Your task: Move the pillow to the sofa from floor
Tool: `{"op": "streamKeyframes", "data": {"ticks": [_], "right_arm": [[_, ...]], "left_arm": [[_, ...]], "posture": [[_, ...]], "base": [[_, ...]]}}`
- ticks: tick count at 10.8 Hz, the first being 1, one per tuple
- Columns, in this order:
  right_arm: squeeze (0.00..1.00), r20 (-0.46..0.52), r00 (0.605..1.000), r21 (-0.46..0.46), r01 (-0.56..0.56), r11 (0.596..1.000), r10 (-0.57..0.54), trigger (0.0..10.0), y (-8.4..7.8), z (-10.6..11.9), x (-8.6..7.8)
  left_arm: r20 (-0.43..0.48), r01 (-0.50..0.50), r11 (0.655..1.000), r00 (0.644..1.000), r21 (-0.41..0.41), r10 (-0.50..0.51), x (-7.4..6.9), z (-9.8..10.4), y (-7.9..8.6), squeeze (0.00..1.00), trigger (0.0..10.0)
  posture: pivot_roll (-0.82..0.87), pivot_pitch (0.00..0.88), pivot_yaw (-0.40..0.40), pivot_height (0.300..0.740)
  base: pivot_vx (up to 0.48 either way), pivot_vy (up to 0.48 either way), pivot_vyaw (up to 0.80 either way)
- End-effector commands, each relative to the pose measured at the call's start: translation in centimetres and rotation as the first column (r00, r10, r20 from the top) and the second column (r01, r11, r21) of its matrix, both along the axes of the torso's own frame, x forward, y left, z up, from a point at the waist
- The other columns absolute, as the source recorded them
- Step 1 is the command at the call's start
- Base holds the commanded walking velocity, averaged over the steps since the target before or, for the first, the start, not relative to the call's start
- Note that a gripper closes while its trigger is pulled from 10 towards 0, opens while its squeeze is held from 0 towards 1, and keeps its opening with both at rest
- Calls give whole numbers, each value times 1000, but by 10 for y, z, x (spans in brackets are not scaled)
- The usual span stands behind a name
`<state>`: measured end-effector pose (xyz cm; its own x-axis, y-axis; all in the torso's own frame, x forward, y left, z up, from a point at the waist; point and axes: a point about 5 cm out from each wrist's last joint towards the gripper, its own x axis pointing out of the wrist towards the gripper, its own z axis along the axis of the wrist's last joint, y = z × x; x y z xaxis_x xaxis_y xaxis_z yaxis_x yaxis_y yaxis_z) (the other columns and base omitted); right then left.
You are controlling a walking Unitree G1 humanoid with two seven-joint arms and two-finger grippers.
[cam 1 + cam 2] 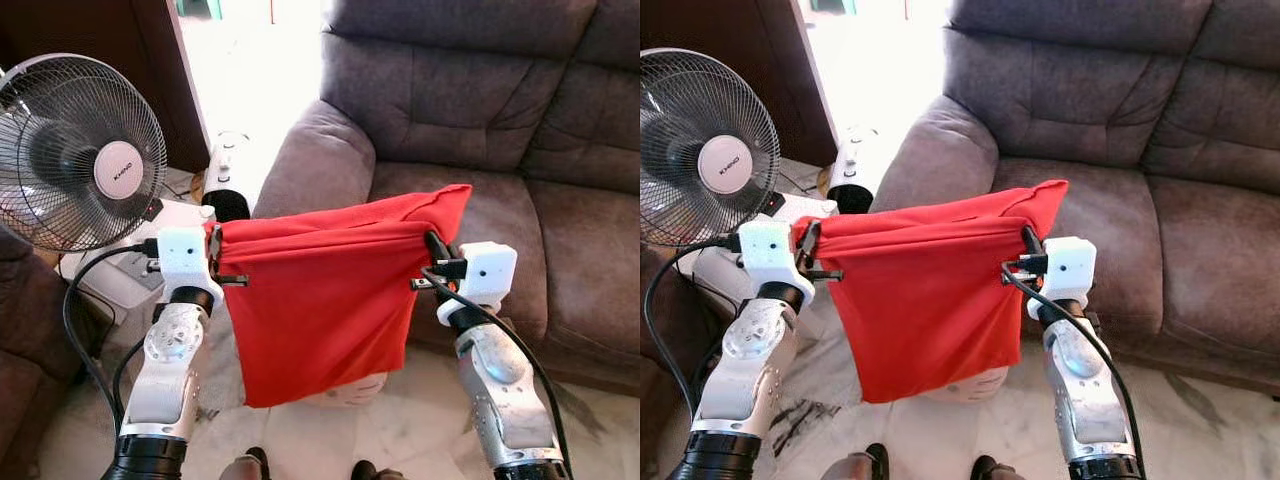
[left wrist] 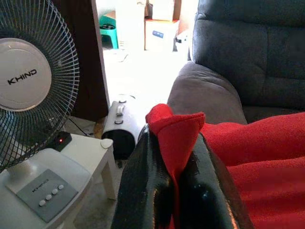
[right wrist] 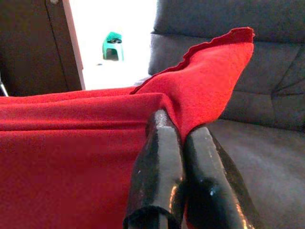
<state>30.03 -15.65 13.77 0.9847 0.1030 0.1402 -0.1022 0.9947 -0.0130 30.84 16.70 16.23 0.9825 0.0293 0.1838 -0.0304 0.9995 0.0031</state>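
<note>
A red pillow [image 1: 325,300] hangs in the air between my two arms, in front of the grey sofa [image 1: 470,120]. My left gripper [image 1: 216,247] is shut on its upper left corner, where red cloth [image 2: 174,138] is pinched between the black fingers [image 2: 143,191]. My right gripper [image 1: 432,243] is shut on the upper right corner, and a red flap [image 3: 209,76] sticks up past its fingers [image 3: 157,167]. The pillow's lower edge hangs above the floor, near the sofa's front.
A standing fan [image 1: 80,150] on a white stool [image 2: 71,167] is close at my left. A white and black appliance [image 1: 228,180] lies on the floor by the sofa's armrest [image 1: 315,160]. Black cables [image 1: 80,320] run by my left arm. Dark wooden furniture [image 1: 130,60] stands behind.
</note>
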Motion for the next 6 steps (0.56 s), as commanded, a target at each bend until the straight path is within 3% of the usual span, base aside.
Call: {"op": "streamKeyframes", "data": {"ticks": [1,5,6], "right_arm": [[0,61,993,42,95,995,-97,10000,-18,12,3],[0,41,995,59,91,994,-94,10000,-13,10,11],[0,50,995,67,85,994,-88,10000,-12,12,11]], "left_arm": [[60,-141,990,988,-11,141,-2,11,30,0,10000],[36,-104,994,994,-22,105,0,4,19,0,10000],[36,-103,995,994,-11,104,2,4,20,0,10000]], "posture": [[76,103,-14,740],[79,107,-14,740],[78,109,-13,740]], "base": [[0,0,0],[0,0,0],[0,-255,0]]}}
